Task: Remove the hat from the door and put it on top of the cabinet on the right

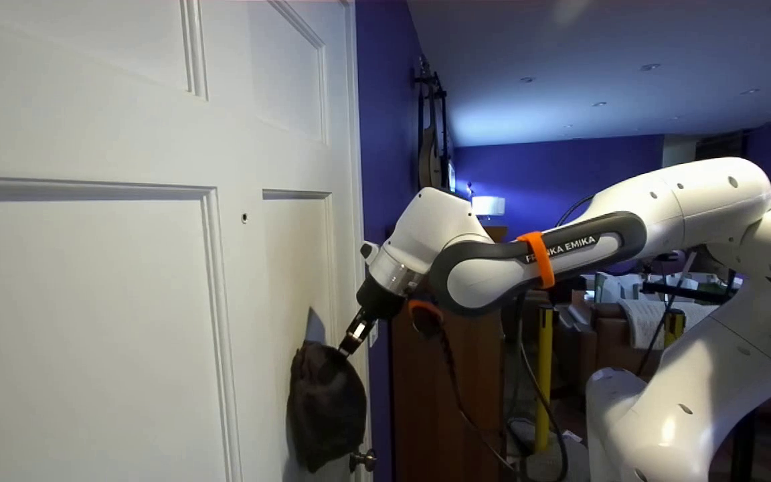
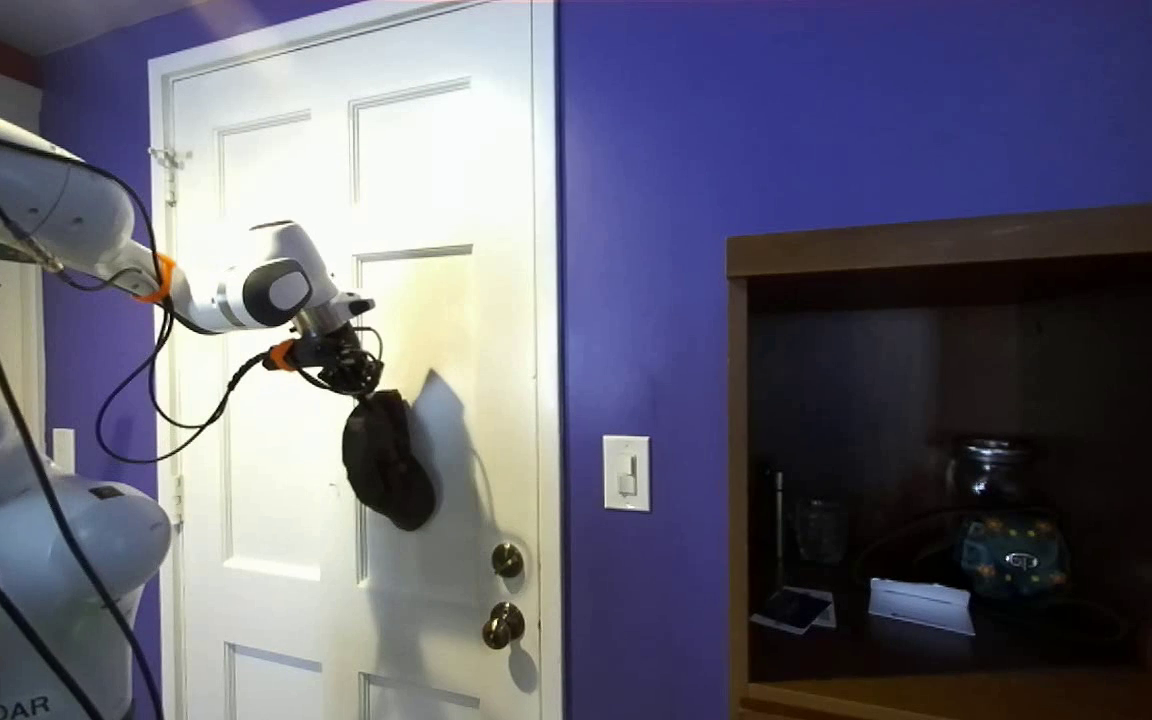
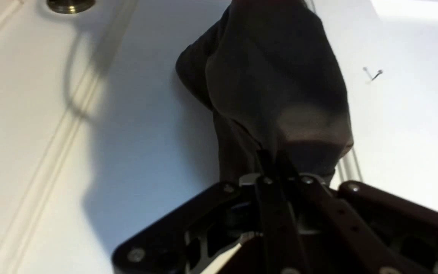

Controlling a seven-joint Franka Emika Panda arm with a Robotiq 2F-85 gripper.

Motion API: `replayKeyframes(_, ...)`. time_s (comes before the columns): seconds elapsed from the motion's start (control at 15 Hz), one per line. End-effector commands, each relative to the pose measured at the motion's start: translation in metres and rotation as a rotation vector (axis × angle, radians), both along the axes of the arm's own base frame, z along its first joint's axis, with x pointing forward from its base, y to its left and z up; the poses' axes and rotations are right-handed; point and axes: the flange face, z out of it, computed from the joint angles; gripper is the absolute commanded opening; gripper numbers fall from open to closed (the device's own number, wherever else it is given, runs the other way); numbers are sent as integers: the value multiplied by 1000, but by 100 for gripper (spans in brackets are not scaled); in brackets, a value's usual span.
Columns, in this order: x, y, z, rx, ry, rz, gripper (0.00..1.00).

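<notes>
The blackish-grey hat hangs from my gripper in front of the white panelled door. In an exterior view the hat hangs below the gripper, and its shadow falls on the door. In the wrist view the fingertips are pinched together on the cloth of the hat. A small nail on the door stands beside the hat, apart from it. The reddish-brown cabinet stands right of the door, and its side shows behind the arm. Its top surface is not visible.
Door knobs stick out below and right of the hat. A light switch is on the purple wall between door and cabinet. The cabinet's open shelf holds a jar, a patterned purse and cards. Cables hang from the arm.
</notes>
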Motion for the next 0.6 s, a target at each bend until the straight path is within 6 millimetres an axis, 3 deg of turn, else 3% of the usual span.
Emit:
replayKeyframes(0.0,-11,-28,34,-54,-58,-115,1)
replayKeyframes(0.2,-18,-52,51,-56,-104,-205,1)
replayKeyframes(0.27,-9,-43,40,-44,-78,-146,5)
replayKeyframes(0.53,-14,-52,48,-43,-101,-180,5)
